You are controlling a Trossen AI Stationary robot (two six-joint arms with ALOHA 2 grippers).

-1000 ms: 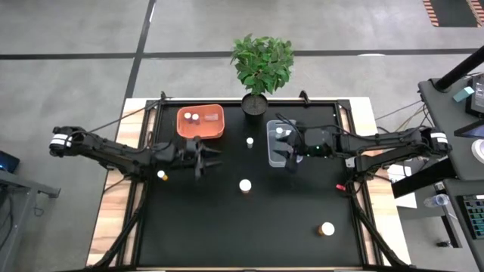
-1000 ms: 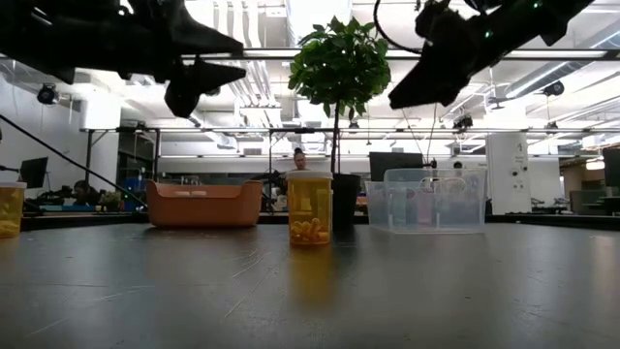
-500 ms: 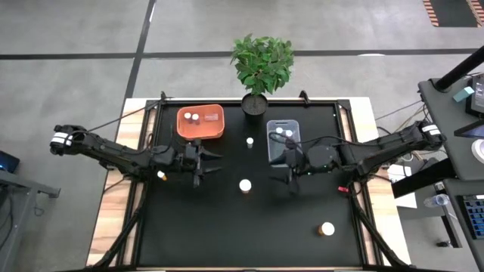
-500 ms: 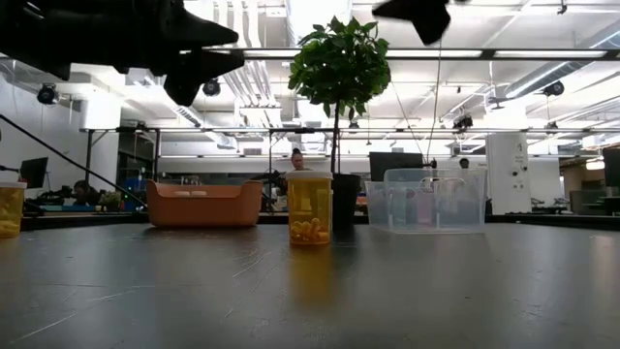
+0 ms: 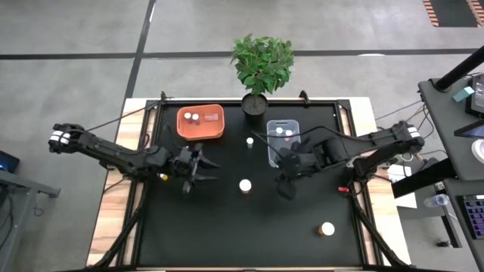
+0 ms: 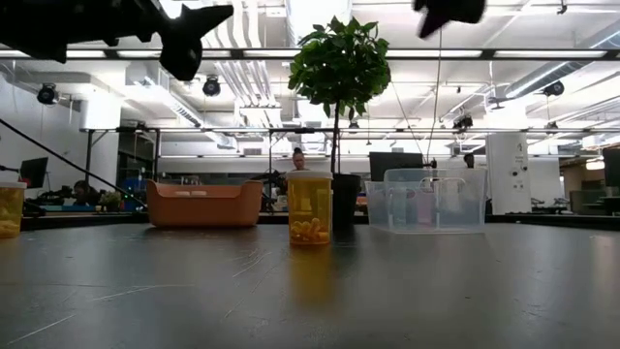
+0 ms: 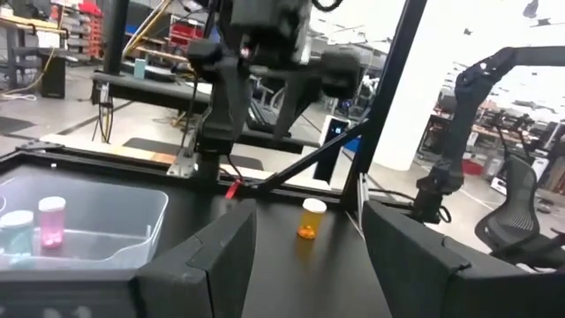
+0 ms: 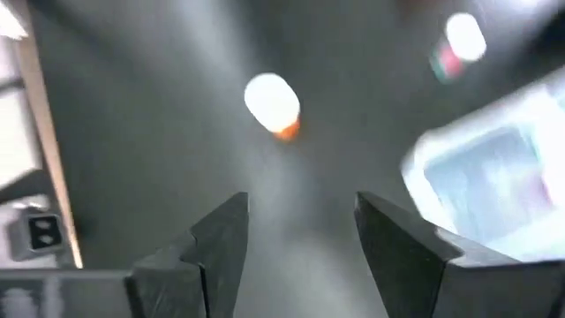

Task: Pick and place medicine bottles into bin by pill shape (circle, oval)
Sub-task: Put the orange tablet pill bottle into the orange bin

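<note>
Several medicine bottles stand upright on the black table: a white-capped amber one (image 5: pixel 245 185) (image 6: pixel 309 208) in the middle, a small one (image 5: pixel 249 141) farther back, one (image 5: pixel 326 228) near the right front and one (image 5: pixel 161 176) under the left arm. Two more stand in the orange bin (image 5: pixel 201 123), two in the clear bin (image 5: pixel 282 142). My left gripper (image 5: pixel 209 170) (image 7: pixel 309 265) hovers open and empty left of the middle bottle. My right gripper (image 5: pixel 284 187) (image 8: pixel 300 238) hovers open and empty, pointing down, right of that bottle (image 8: pixel 272 104).
A potted green plant (image 5: pixel 261 68) stands at the table's far edge between the two bins. The table's near half holds only the bottle at the right front. Cables run along the right arm (image 5: pixel 363 155).
My right gripper has left the spot over the clear bin, gone toward the table's near edge and up, and tipped its fingers downward while rolling. My left gripper has risen a little and drifted toward the near edge. No bottle has moved.
</note>
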